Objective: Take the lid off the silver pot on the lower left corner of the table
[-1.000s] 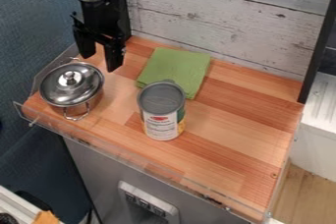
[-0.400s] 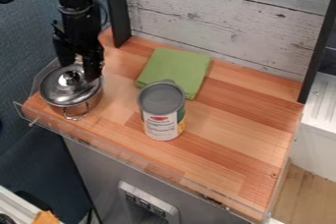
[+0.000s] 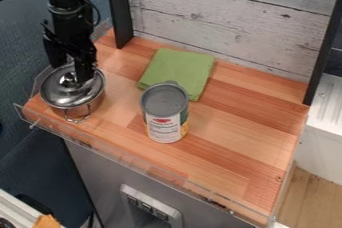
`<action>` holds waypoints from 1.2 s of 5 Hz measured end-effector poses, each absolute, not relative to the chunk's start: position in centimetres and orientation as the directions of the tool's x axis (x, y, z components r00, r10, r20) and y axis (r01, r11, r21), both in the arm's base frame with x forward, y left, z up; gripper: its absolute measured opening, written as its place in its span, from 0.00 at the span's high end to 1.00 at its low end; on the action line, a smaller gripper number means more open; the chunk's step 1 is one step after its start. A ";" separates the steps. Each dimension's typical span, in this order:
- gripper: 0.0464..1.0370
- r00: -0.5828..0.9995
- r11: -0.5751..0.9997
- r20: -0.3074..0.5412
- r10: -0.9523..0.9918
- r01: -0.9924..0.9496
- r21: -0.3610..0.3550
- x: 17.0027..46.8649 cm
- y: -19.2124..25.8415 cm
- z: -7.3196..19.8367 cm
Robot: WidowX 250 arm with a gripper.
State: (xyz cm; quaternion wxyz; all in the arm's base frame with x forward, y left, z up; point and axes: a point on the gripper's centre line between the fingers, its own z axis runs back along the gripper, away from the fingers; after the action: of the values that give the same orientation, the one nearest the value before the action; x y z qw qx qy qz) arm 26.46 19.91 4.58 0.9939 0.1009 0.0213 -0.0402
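Pot (image 3: 83, 109): lid (image 3: 55, 91) on, insides hidden (shiny thing, that).
Can (image 3: 162, 128): grey cap (image 3: 163, 101) on, contents hidden.
Gripper (image 3: 69, 74): over the lid, fingers (image 3: 85, 69) wide apart, near the knob (image 3: 68, 79).

Object tally, bench and surround

Silver pots (image 3: 85, 110): one. Silver lids (image 3: 57, 90): one. Cans (image 3: 164, 122), grey-topped: one. Folded green cloths (image 3: 177, 69): one. Sum of the loose items on the bench (image 3: 234, 137), lid and pot counted separately: four. Dark uprights, two in all: one at the back left corner (image 3: 120, 9), one at the back right corner (image 3: 326, 47). Whitish plank walls (image 3: 234, 22) behind the back edge: one
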 end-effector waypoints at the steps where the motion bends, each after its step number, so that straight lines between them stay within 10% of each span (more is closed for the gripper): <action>1: 0.37 0.995 0.976 -0.084 -0.055 0.072 0.206 26.4 20.2 3.4; 3: 0.77 0.993 0.978 -0.107 -0.039 0.060 0.198 26.4 20.3 3.6; 6: 0.77 0.989 0.977 0.049 -0.142 0.132 0.170 27.3 13.7 12.2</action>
State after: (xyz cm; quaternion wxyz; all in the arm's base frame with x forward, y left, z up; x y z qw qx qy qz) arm 27.34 13.69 12.24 0.9937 0.0834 -0.0306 -0.0690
